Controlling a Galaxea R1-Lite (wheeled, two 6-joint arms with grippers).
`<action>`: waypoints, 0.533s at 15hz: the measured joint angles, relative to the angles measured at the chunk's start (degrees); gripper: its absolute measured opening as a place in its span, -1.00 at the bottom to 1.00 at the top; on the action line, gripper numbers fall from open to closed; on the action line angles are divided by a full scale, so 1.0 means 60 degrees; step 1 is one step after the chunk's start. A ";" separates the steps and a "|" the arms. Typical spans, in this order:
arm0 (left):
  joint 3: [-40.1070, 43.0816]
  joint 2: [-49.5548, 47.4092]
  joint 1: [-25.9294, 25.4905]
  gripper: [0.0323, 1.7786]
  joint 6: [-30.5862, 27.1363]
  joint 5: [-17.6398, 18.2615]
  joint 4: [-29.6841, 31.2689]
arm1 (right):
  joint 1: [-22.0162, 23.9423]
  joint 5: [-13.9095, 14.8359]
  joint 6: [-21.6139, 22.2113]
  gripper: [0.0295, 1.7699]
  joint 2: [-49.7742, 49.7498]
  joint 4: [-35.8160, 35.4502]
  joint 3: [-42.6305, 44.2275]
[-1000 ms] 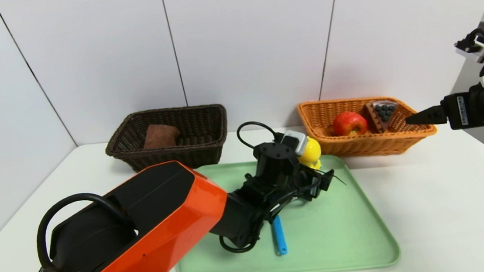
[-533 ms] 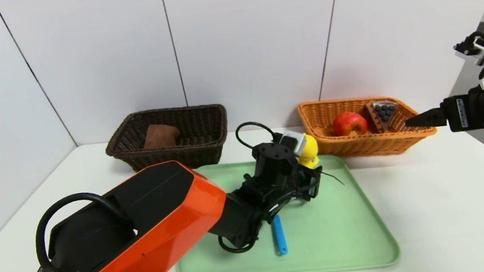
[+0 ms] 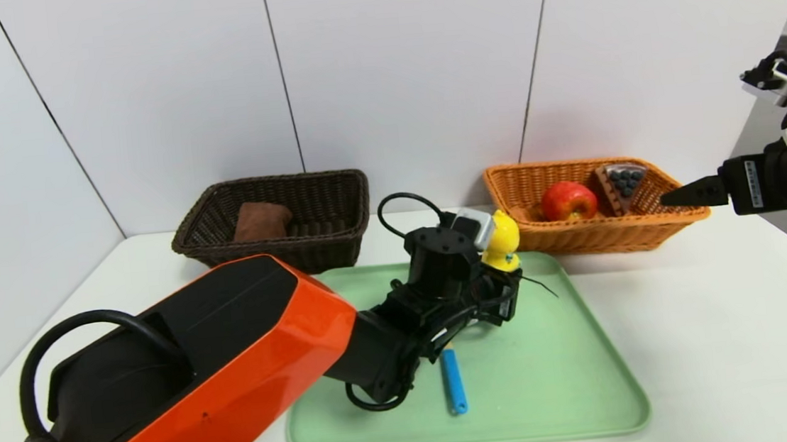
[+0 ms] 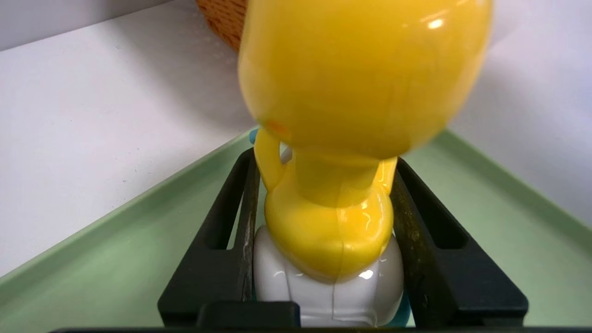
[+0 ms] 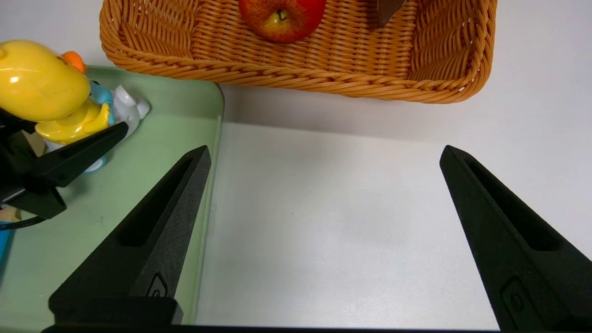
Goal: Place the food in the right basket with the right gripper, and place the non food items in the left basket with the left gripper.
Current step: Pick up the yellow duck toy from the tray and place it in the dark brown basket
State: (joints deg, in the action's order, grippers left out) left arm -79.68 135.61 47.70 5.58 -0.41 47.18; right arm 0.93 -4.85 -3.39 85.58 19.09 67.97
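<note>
Duck toy [image 3: 501, 241] beside orange basket [image 3: 650, 227]

Place: you are looking at a lab-style test cell, not a home | Walls: plain white panels [image 3: 408, 63] with thin seams boxing in the bench | Surface: bare white surface [image 3: 724, 334] | Props: green tray [image 3: 557, 377], dark basket [image 3: 279, 220], orange basket [image 3: 594, 232], staged like sorting props.

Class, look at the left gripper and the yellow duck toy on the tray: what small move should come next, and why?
Probably lift: the left gripper has its jaws shut on the duck toy, which sits low over the green tray; the dark basket waits behind.
</note>
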 joint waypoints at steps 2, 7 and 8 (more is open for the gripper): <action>0.0329 -0.0492 0.0020 -0.25 0.0000 0.0091 -0.0193 | -0.0008 0.0000 0.0002 0.93 -0.0018 0.0006 0.0004; 0.0868 -0.1965 0.0098 -0.25 0.0069 0.0120 -0.0693 | -0.0018 0.0000 0.0000 0.93 -0.0026 0.0006 0.0008; 0.0983 -0.2172 0.0098 -0.25 0.0071 0.0114 -0.0719 | -0.0018 0.0000 0.0000 0.93 -0.0030 0.0018 0.0008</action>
State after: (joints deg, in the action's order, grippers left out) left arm -73.78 122.58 48.29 6.01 0.27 42.86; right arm 0.82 -4.85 -3.39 85.40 19.20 68.02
